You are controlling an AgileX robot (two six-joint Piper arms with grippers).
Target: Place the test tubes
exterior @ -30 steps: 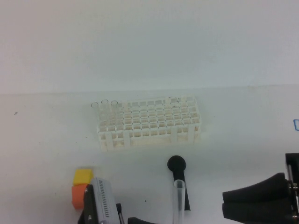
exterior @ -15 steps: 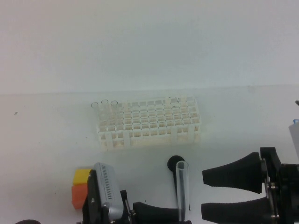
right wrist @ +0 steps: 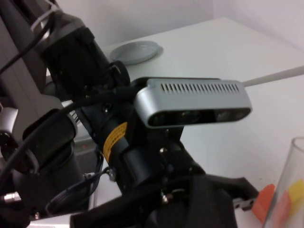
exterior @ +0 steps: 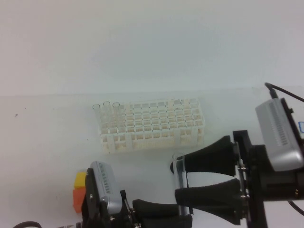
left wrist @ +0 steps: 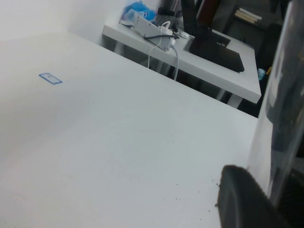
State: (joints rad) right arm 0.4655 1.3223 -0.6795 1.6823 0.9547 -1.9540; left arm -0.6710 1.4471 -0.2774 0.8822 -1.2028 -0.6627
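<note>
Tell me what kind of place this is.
Probably a robotics lab bench: a white tube rack on the table, the left gripper near the front edge holding a test tube, the open right gripper beside it, a power strip on a desk beyond.

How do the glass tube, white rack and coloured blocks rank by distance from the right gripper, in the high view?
1. The glass tube: between the fingers of the open right gripper, low right; held by the left gripper, bottom centre.
2. The white rack: behind, mid-table.
3. The coloured blocks: far left, front.
</note>
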